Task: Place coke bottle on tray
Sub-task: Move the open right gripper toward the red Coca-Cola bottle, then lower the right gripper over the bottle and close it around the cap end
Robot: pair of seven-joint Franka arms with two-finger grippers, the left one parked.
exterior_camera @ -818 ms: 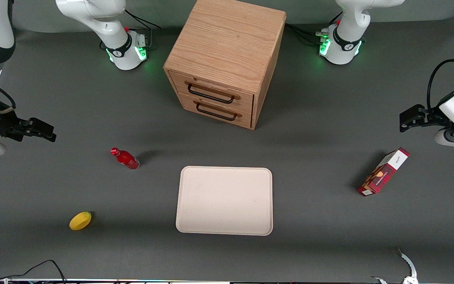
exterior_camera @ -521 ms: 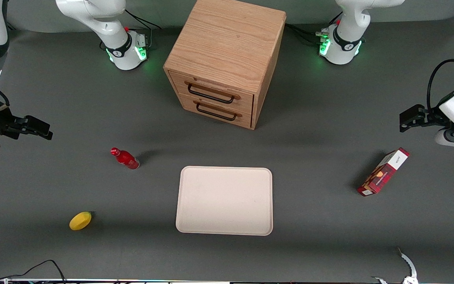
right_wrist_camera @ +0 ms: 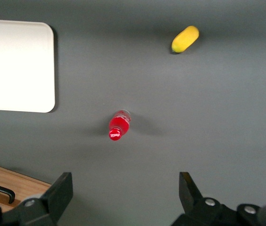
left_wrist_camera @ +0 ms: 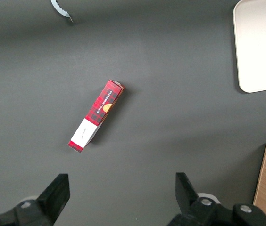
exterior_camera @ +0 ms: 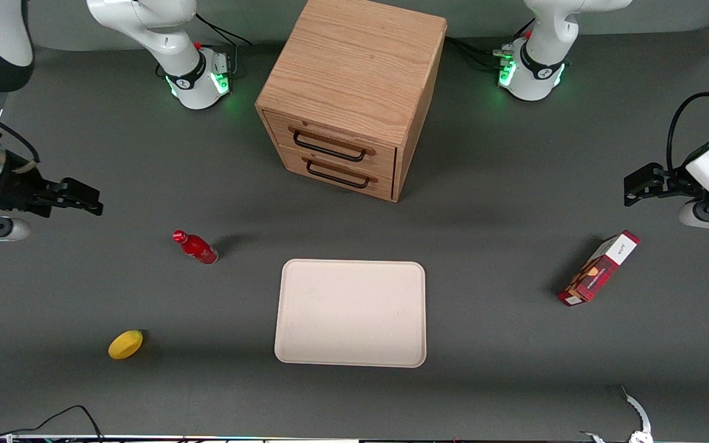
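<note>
The end effector (exterior_camera: 87, 205) hangs wide open and empty near the working arm's edge of the tabletop (exterior_camera: 145, 394), well apart from the bottle (exterior_camera: 196, 247) standing beside the tray (exterior_camera: 351, 313).

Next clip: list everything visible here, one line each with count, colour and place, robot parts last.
coke bottle: one, red, standing on the table beside the tray, toward the working arm's end.
tray: one, cream-beige, mid-table, in front of the drawer cabinet, nothing on it.
lemon: one, yellow, nearer the front camera than the bottle.
carton box: one, red plaid and white, toward the parked arm's end.
drawer cabinet: one, light wood, two drawers with black handles, both closed.
table: one, dark grey.
gripper: one, black, open, above the table at the working arm's end, apart from the bottle.
</note>
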